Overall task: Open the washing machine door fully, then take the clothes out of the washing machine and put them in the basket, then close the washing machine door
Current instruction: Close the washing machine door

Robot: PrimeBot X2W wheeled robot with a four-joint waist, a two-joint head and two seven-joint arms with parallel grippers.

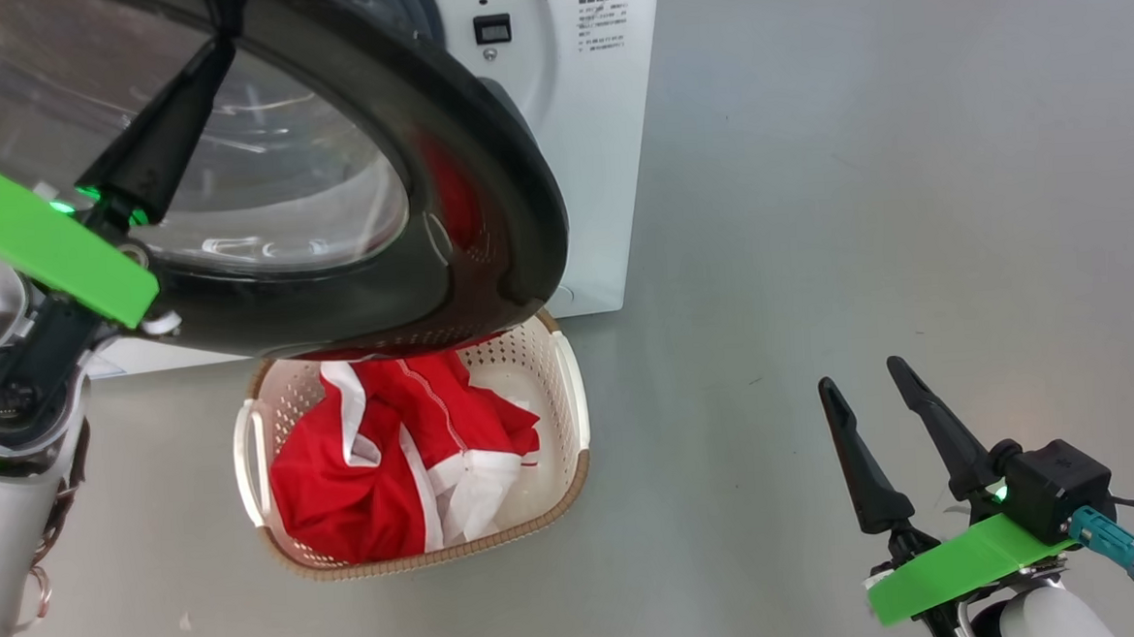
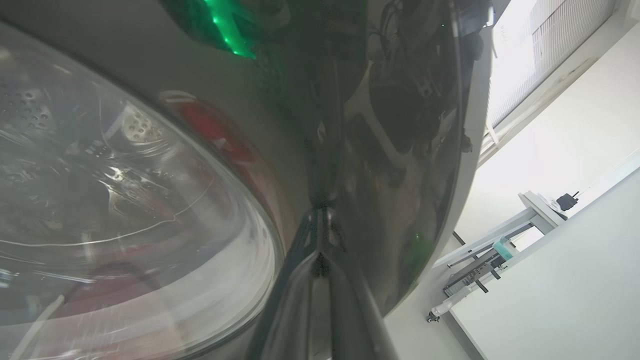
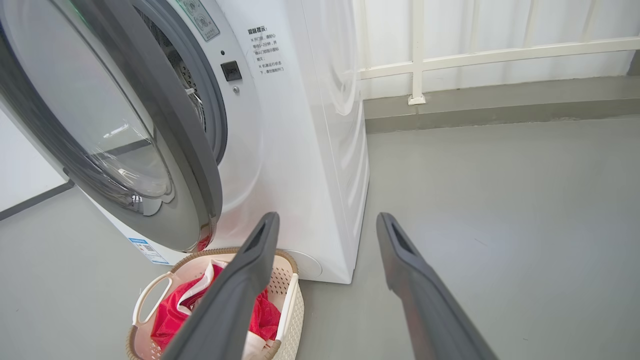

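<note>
**Door swung out over the filled basket, left pincer against its rim**

The grey floor (image 1: 861, 196) spreads across the head view from 1 o'clock round to 6 o'clock. On it stands the washing machine (image 1: 566, 115), white, at 12 o'clock. In the right wrist view its front and side panel (image 3: 300, 150) fill the middle, with the grey gasket and a strip of perforated drum showing at 11 o'clock.

The washing machine door (image 1: 484, 216) stands swung out from the machine front. Its glossy black rim and bulging glass take up the head view from 9 o'clock to 12 o'clock, and its lower edge overhangs the back of the basket.

The basket (image 1: 571, 396) sits on the floor at 6 o'clock of the door, just in front of the machine's base. The clothes (image 1: 380, 454), red with white stripes and trim, lie bunched inside it.

The left gripper (image 2: 320, 220) is clenched on nothing. Its fingers lie together, and their tips meet their own reflection on the door's black rim.

The right gripper (image 1: 863, 378) is at 4 o'clock in the head view, well apart from the basket. Its jaws are spread wide and empty above the floor.
</note>
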